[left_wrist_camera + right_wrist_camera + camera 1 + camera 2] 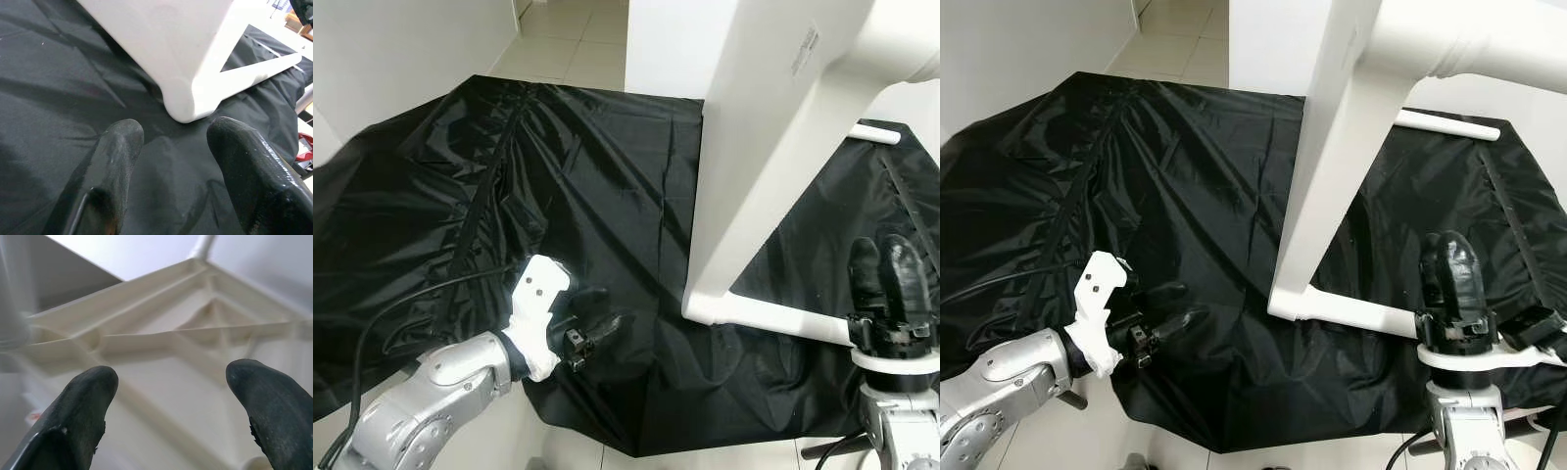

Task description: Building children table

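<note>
Left eye view: white kids' table (773, 147) stands on its edge on the black sheet (607, 157), one corner down on the cloth, at least one round leg (1449, 124) fitted and sticking out sideways. My left gripper (597, 328) is low over the sheet near that bottom corner, fingers (117, 156) apart w/ a clear gap, holding nothing; corner sits just ahead of them. My right gripper (1454, 269) points up beside the near bottom leg, fingers (88, 401) spread wide, nothing held; ribbed underside of the top is in front of it. Progress, my guess: partly built, a leg or more on, can't tell how many are left. No loose legs or screws visible on the sheet.
</note>
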### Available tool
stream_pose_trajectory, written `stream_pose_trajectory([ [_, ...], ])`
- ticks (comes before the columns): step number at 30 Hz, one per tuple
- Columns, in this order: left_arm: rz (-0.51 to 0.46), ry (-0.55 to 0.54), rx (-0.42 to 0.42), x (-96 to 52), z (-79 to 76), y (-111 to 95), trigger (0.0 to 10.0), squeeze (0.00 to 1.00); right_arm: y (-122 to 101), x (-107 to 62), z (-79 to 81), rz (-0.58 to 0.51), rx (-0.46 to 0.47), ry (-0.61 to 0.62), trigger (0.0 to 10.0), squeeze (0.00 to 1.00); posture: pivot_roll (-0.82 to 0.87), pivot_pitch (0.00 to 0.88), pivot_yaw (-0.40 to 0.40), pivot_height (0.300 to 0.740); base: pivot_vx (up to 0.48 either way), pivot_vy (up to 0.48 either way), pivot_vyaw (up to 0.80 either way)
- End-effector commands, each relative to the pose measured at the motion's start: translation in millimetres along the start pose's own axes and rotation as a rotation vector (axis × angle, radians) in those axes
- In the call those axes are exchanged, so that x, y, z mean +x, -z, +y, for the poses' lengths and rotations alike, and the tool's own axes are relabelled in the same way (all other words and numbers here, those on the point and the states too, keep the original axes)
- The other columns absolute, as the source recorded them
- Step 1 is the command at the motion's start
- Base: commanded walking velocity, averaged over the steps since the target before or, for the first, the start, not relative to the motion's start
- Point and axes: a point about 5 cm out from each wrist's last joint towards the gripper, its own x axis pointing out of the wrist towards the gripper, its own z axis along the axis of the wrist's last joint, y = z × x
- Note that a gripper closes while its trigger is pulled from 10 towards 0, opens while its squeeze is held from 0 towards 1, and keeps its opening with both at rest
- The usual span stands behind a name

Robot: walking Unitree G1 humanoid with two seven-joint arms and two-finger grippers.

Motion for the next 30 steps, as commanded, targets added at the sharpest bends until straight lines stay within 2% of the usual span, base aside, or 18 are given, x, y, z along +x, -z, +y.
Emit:
stream_pose_trajectory([
  [1, 0.001, 0.043, 0.009, -0.3, 2.4, -0.1, 10.0, 0.00, -4.8, 3.7, -6.7, -0.010, -0.078, 0.081, 10.0, 0.00, 0.09, 0.128, -0.010, 0.740, 0.000, 0.000, 0.00],
  [3, -0.025, -0.007, 0.019, 1.7, 11.8, -5.8, 10.0, 0.00, -5.7, 16.9, -12.2, -0.014, -0.175, 0.161, 10.0, 0.00, 0.09, 0.118, -0.009, 0.740, 0.000, 0.000, 0.00],
  [4, -0.025, -0.007, 0.019, 1.7, 11.8, -5.8, 10.0, 0.00, -5.7, 16.9, -12.2, -0.014, -0.175, 0.161, 10.0, 0.00, 0.09, 0.118, -0.009, 0.740, 0.000, 0.000, 0.00],
  [6, -0.047, -0.042, 0.029, 3.3, 18.8, -10.6, 10.0, 0.00, -6.4, 26.2, -16.0, -0.022, -0.248, 0.214, 10.0, 0.00, 0.09, 0.114, -0.008, 0.740, 0.000, 0.000, 0.00],
  [9, -0.058, -0.066, 0.032, 4.5, 23.6, -13.5, 10.0, 0.00, -5.2, 30.8, -18.8, -0.012, -0.292, 0.251, 10.0, 0.00, 0.09, 0.111, -0.008, 0.740, 0.000, 0.000, 0.00],
  [10, -0.076, -0.100, 0.030, 6.5, 29.9, -17.9, 10.0, 0.00, -1.9, 38.2, -21.3, 0.037, -0.427, 0.286, 10.0, 0.00, 0.09, 0.108, -0.008, 0.740, 0.000, 0.000, 0.00],
  [12, -0.077, -0.105, 0.030, 7.0, 31.0, -18.5, 10.0, 0.00, -0.3, 40.4, -21.6, 0.041, -0.436, 0.299, 10.0, 0.00, 0.09, 0.108, -0.010, 0.740, 0.000, 0.000, 0.00],
  [15, -0.076, -0.107, 0.032, 7.2, 31.3, -18.5, 10.0, 0.00, 0.7, 41.5, -21.4, 0.040, -0.432, 0.305, 10.0, 0.00, 0.09, 0.108, -0.010, 0.740, 0.000, 0.000, 0.00],
  [17, -0.079, -0.140, 0.021, 8.9, 36.2, -18.2, 10.0, 0.00, 6.1, 44.7, -22.0, 0.075, -0.545, 0.361, 10.0, 0.00, 0.08, 0.105, -0.014, 0.740, 0.000, 0.000, 0.00],
  [18, -0.079, -0.140, 0.021, 8.9, 36.2, -18.2, 10.0, 0.00, 6.1, 44.7, -22.0, 0.075, -0.545, 0.361, 10.0, 0.00, 0.08, 0.105, -0.014, 0.740, 0.000, 0.000, 0.00],
  [19, -0.081, -0.154, 0.016, 9.8, 38.2, -18.1, 10.0, 0.00, 8.5, 45.5, -22.0, 0.092, -0.590, 0.374, 10.0, 0.00, 0.08, 0.105, -0.014, 0.740, 0.000, 0.000, 0.00],
  [21, -0.081, -0.154, 0.016, 9.8, 38.2, -18.1, 10.0, 0.00, 8.5, 45.5, -22.0, 0.092, -0.590, 0.374, 10.0, 0.00, 0.08, 0.105, -0.014, 0.740, 0.000, 0.000, 0.00],
  [22, -0.085, -0.174, 0.006, 11.6, 40.4, -17.6, 10.0, 0.00, 13.1, 42.7, -21.6, 0.119, -0.643, 0.403, 10.0, 0.00, 0.07, 0.103, -0.018, 0.740, 0.000, 0.000, 0.00],
  [24, -0.085, -0.174, 0.006, 11.6, 40.4, -17.6, 10.0, 0.00, 13.1, 42.7, -21.6, 0.119, -0.643, 0.403, 10.0, 0.00, 0.07, 0.103, -0.018, 0.740, 0.000, 0.000, 0.00],
  [26, -0.091, -0.199, -0.008, 15.2, 42.0, -16.4, 10.0, 0.00, 23.2, 35.1, -19.5, 0.216, -0.754, 0.430, 10.0, 0.00, 0.06, 0.100, -0.017, 0.740, 0.000, 0.000, 0.00],
  [30, -0.093, -0.218, -0.010, 17.5, 43.8, -16.1, 10.0, 0.00, 28.8, 31.8, -19.9, 0.285, -0.812, 0.444, 10.0, 0.00, 0.06, 0.099, -0.017, 0.740, 0.000, 0.000, 0.00],
])
